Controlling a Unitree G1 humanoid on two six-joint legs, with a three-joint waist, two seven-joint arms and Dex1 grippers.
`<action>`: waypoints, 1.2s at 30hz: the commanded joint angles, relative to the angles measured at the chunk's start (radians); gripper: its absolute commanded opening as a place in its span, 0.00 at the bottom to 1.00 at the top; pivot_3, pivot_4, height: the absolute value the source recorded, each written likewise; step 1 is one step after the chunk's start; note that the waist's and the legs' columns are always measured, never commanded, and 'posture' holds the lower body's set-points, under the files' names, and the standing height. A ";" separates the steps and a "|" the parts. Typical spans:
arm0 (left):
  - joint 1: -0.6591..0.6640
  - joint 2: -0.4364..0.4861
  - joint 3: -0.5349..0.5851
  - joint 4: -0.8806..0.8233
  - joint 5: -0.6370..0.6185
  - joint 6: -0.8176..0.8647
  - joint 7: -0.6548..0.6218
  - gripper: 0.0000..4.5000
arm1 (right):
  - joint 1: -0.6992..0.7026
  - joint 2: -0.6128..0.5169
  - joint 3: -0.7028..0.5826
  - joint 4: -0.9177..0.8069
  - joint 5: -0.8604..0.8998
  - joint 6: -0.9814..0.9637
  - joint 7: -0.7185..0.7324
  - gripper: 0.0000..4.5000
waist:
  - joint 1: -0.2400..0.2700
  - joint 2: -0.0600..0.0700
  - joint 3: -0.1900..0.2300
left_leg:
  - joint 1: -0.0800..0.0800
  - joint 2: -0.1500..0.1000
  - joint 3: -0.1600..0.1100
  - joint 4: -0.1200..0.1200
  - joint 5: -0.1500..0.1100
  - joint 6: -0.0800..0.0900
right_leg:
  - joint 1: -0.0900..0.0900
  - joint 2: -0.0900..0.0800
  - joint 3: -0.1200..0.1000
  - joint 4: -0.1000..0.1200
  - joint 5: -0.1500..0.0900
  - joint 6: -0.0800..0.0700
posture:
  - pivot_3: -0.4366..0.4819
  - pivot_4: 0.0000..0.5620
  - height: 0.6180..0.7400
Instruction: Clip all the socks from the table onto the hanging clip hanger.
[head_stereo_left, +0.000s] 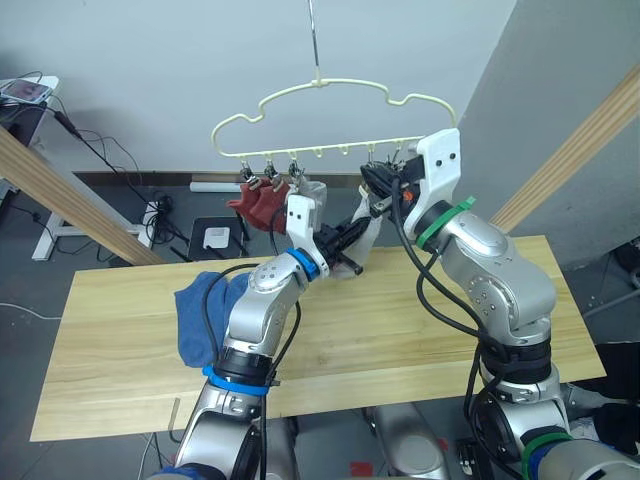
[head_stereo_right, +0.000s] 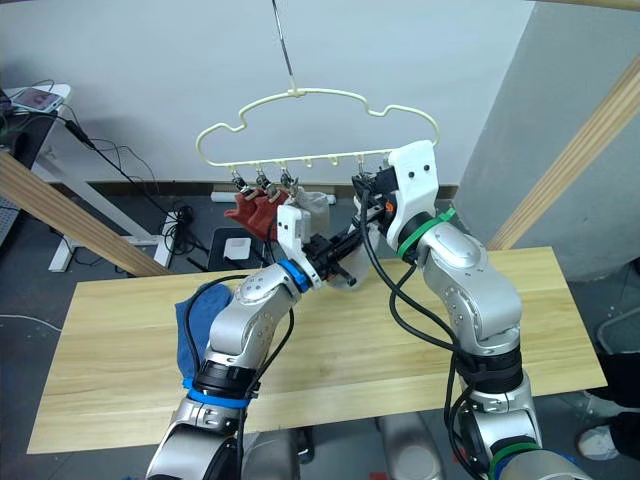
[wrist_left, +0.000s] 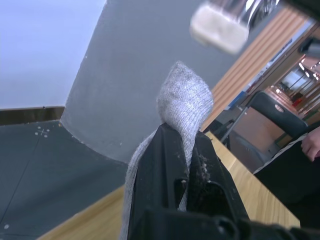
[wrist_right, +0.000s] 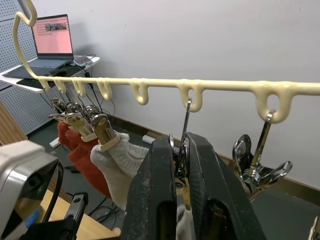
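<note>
Writing: none I can read on any of my parts or on the things here.
Table (head_stereo_left: 420, 330): light wooden planks; two blue socks (head_stereo_left: 205, 310) lie heaped on its left part, beside my left arm.
Left gripper (wrist_left: 187, 150): clenched on a light grey sock (wrist_left: 184, 102), ribbed knit, its end bulging above my fingers; my left arm reaches up and forward from the table toward the hanger.
Right gripper (wrist_right: 181, 165): raised at the hanger's right part, fingers pinched on a metal clip (wrist_right: 185, 125) hanging from a loop.
Clip hanger (head_stereo_left: 330, 95): cream-yellow, cloud-shaped, hung above the table's far edge.
Clipped socks: two rust red socks (head_stereo_left: 258, 205) and another light grey sock (wrist_right: 117, 162) hang at its left end.
</note>
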 joint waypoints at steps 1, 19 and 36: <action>-0.018 -0.016 0.004 -0.068 -0.030 0.007 0.010 0.00 | 0.003 0.004 -0.001 -0.053 0.018 -0.006 0.000 0.01 | 0.000 0.000 0.000 | 0.000 0.000 0.000 0.000 0.000 0.000 | 0.000 0.000 0.000 0.000 0.000 0.000 | 0.15 0.55 0.93; -0.028 -0.030 0.007 -0.116 -0.068 0.047 0.046 0.00 | 0.016 0.009 -0.014 -0.051 0.043 0.021 -0.005 0.08 | 0.000 0.000 0.000 | 0.000 0.000 0.000 0.000 0.000 0.000 | 0.000 0.000 0.000 -0.001 0.000 0.000 | 0.15 0.55 0.93; -0.022 0.026 -0.016 -0.083 -0.012 -0.001 0.023 0.12 | 0.123 -0.165 0.003 -0.244 0.148 0.106 0.132 0.78 | 0.001 0.000 0.000 | -0.003 0.000 -0.001 0.000 0.000 0.000 | 0.000 0.000 -0.001 -0.005 0.000 0.001 | 0.16 0.56 0.93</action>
